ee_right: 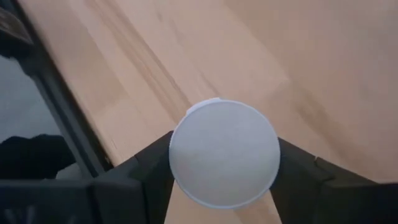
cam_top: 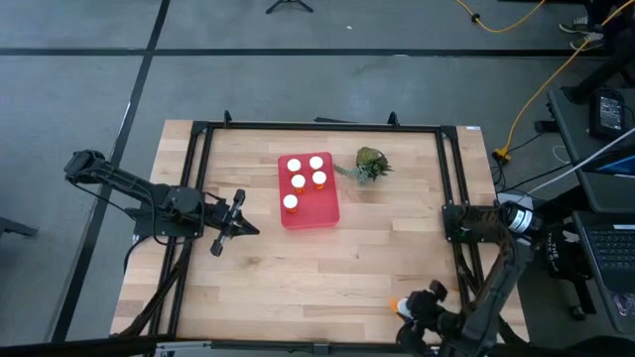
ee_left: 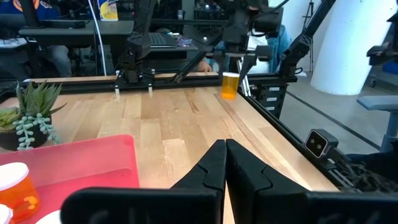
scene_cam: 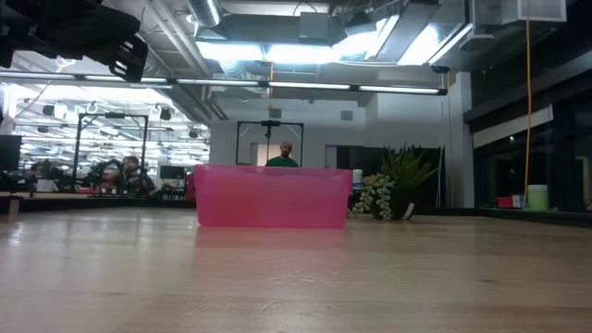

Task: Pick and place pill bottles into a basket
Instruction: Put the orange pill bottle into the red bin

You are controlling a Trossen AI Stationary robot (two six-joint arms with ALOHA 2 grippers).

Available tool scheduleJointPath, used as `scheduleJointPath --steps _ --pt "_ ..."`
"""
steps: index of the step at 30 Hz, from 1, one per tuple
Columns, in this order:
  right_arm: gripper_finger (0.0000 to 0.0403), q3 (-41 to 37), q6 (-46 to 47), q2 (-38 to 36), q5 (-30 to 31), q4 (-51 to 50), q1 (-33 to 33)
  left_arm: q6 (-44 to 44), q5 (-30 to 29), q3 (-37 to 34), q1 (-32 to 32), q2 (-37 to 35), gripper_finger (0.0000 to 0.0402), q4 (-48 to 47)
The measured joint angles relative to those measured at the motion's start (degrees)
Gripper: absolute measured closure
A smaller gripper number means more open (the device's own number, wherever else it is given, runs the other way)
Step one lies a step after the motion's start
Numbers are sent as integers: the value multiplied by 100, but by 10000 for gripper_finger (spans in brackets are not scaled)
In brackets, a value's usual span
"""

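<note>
Now: surface point(cam_top: 298, 268) wood. Basket point(cam_top: 319, 209) mid-surface, 5 pill bottles point(cam_top: 298, 181) upright inside. Left gripper point(cam_top: 238, 215) beside basket, fingers clenched, empty. Right gripper point(cam_top: 406, 307) at near right corner, fingers grasping 6th bottle point(ee_right: 224, 153), off surface.

Table: I see a pale wood top point(cam_top: 298, 268) inside a black frame point(cam_top: 317, 126).
On it: my view shows the red basket point(cam_top: 319, 209) near the middle, a small plant point(cam_top: 371, 163) just beside it.

Grey floor point(cam_top: 89, 99) with dark tape lines; yellow cable point(cam_top: 541, 89) trailing across; bright ceiling strip lights point(scene_cam: 277, 51); distant desks point(scene_cam: 92, 185), possibly workstations.
</note>
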Motion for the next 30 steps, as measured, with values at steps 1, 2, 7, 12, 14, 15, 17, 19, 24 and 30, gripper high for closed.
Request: scheduleJointPath --steps 1,2,7,12,14,15,17,19,24,30 --pt "185 115 -201 0 91 -62 -82 4 0 0 -1 0 398 -1" --pt "185 216 -421 0 153 -135 -168 4 0 0 -2 2 397 -1" --pt "185 774 -1654 -4 300 -275 -596 6 0 0 -2 0 394 -1" --pt "185 1373 -3279 -4 293 -42 -1017 6 0 0 0 1 398 -1" --pt "185 1650 -3944 -4 231 67 -1180 6 2 0 0 0 399 -1" --pt "185 1780 -4284 -4 173 138 -1268 6 0 0 0 1 399 0" --pt "185 2018 -4945 -4 40 272 -1441 6 2 0 0 0 398 1" --pt "185 2233 -5612 -4 -110 442 -1619 6 0 0 -2 0 396 -1" --pt "185 2490 -7037 -7 -521 736 -2085 2 2 0 0 0 395 0" --pt "185 2245 -7841 -7 -1259 991 -2688 -140 21 0 -1 2 399 -1"
